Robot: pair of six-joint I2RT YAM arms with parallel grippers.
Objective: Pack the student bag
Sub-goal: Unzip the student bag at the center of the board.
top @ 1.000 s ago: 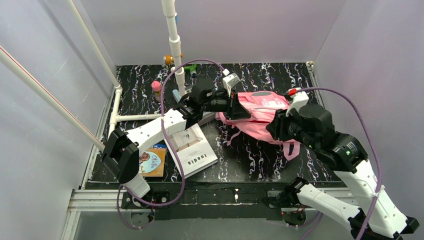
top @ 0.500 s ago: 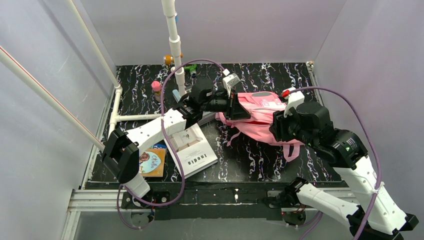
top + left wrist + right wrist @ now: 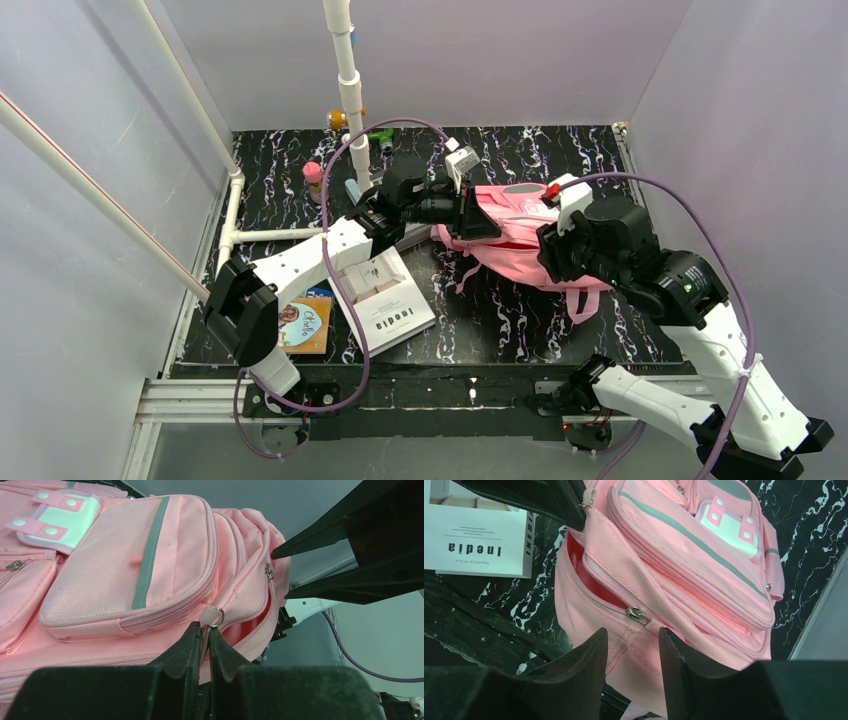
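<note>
The pink student bag (image 3: 512, 238) lies on the black marbled table, its main zip partly open and showing red lining (image 3: 591, 587). My left gripper (image 3: 470, 216) is at the bag's left end. In the left wrist view it (image 3: 205, 629) is shut on a pink fabric pull tab with a metal ring (image 3: 216, 614) at the open zip. My right gripper (image 3: 633, 636) is open and empty, just above the bag's edge. The metal zip slider (image 3: 638, 614) sits just beyond its fingertips. In the top view its jaws are hidden under the wrist (image 3: 590, 240).
A white book marked "inedia" (image 3: 385, 298) lies left of the bag and also shows in the right wrist view (image 3: 474, 545). An orange booklet (image 3: 304, 325) lies near the front left. A pink bottle (image 3: 314, 178), small toys (image 3: 380, 135) and a white pipe post (image 3: 350, 95) stand at the back left.
My right arm has moved left, further over the bag. My left gripper has kept its hold in place.
</note>
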